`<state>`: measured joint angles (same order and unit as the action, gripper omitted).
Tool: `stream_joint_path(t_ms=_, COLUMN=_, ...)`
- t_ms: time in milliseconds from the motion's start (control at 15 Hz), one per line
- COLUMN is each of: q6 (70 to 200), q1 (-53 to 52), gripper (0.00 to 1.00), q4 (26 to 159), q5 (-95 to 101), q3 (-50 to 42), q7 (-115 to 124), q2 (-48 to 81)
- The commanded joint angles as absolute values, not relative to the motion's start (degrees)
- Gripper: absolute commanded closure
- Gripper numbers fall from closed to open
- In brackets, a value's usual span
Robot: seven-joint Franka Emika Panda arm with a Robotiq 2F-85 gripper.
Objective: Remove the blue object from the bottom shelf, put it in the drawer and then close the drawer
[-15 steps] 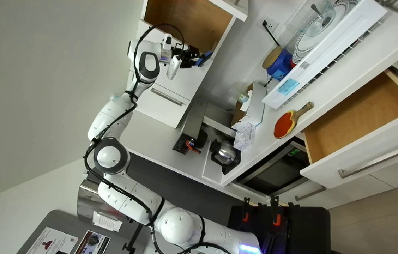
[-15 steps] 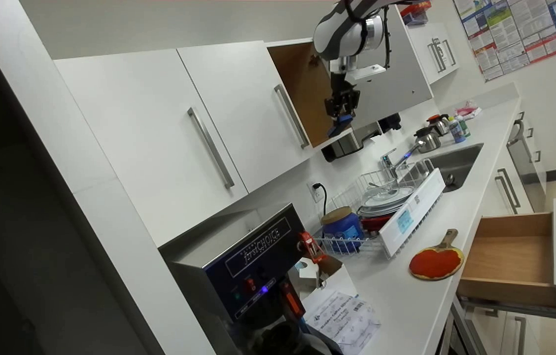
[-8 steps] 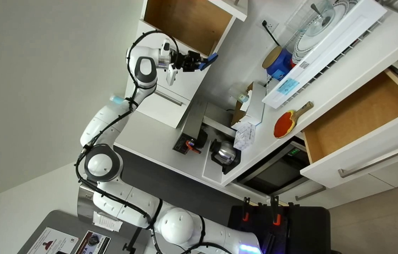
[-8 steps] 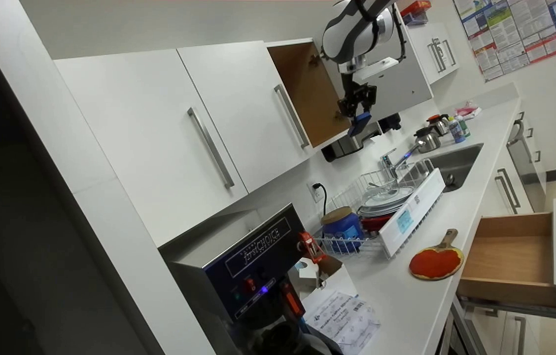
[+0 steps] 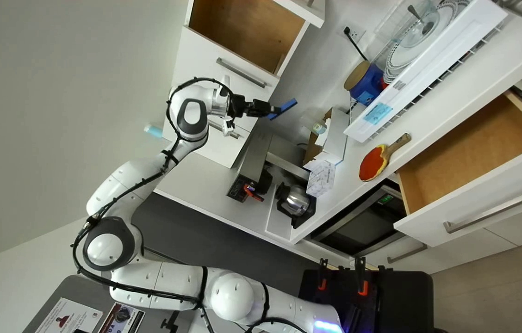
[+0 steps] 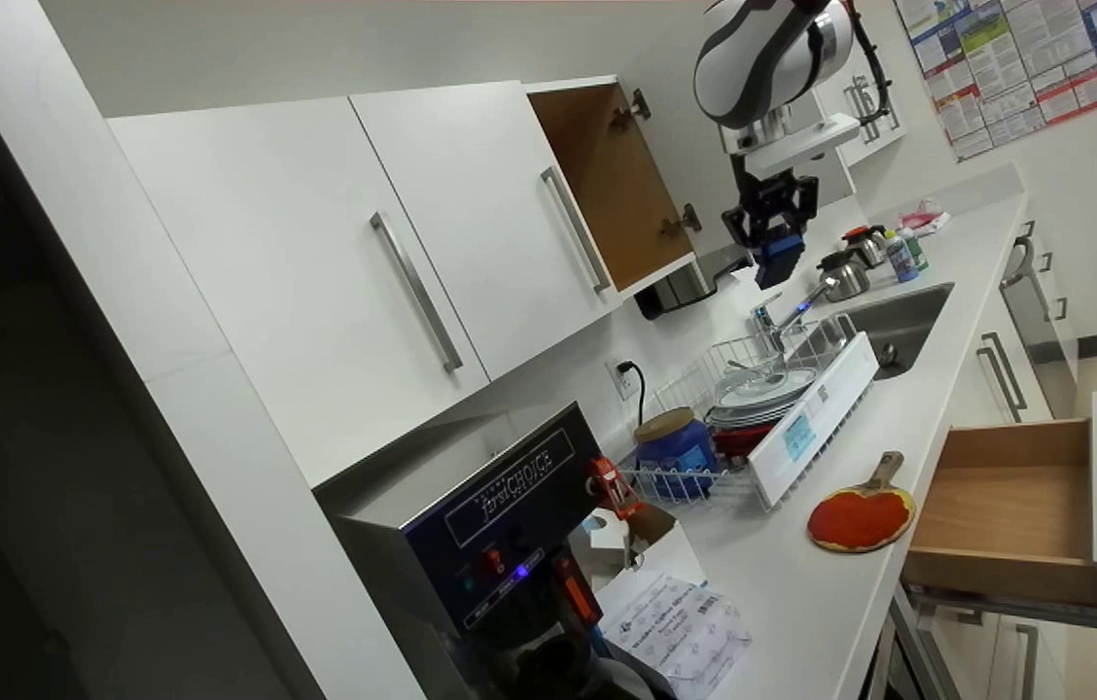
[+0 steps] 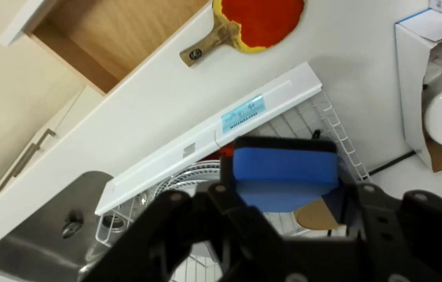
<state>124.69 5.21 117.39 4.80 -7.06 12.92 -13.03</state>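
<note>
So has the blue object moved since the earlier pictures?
Yes: in both exterior views, the blue object has moved away from the open cabinet, which stayed put.

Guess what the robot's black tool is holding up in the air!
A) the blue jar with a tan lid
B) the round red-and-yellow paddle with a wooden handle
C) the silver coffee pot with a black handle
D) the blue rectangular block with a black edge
D: in the wrist view the blue rectangular block with a black edge sits gripped between the two sides of the black tool.
</note>
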Motion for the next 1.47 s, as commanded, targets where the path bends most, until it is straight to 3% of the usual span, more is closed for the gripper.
stream_joint_path(t_ms=0, q6=132.7, q1=8.4, gripper=0.69, q4=129.4, q5=7.3, q3=-5.7, q7=20.7, q2=-17.6)
stream_joint_path(t_ms=467, q6=149.0, q1=16.9, gripper=0.69, q4=138.8, q5=18.2, q3=-6.0, q7=33.5, q2=-10.8)
stream_joint_path(t_ms=800, q6=151.9, q1=19.3, gripper=0.69, q4=138.9, q5=24.4, q3=-8.3, q7=40.4, q2=-4.4)
stream_joint_path(t_ms=867, q6=150.7, q1=18.4, gripper=0.44, q4=139.1, q5=22.9, q3=-8.7, q7=37.8, q2=-5.7)
stream_joint_path(t_ms=1267, q6=150.8, q1=18.1, gripper=0.44, q4=138.8, q5=23.2, q3=-9.5, q7=38.4, q2=-4.1)
stream_joint_path(t_ms=1333, q6=150.8, q1=18.1, gripper=0.69, q4=138.8, q5=23.2, q3=-9.5, q7=38.4, q2=-4.1)
stream_joint_path(t_ms=1400, q6=151.0, q1=18.3, gripper=0.69, q4=138.2, q5=25.0, q3=-9.5, q7=40.6, q2=-2.6)
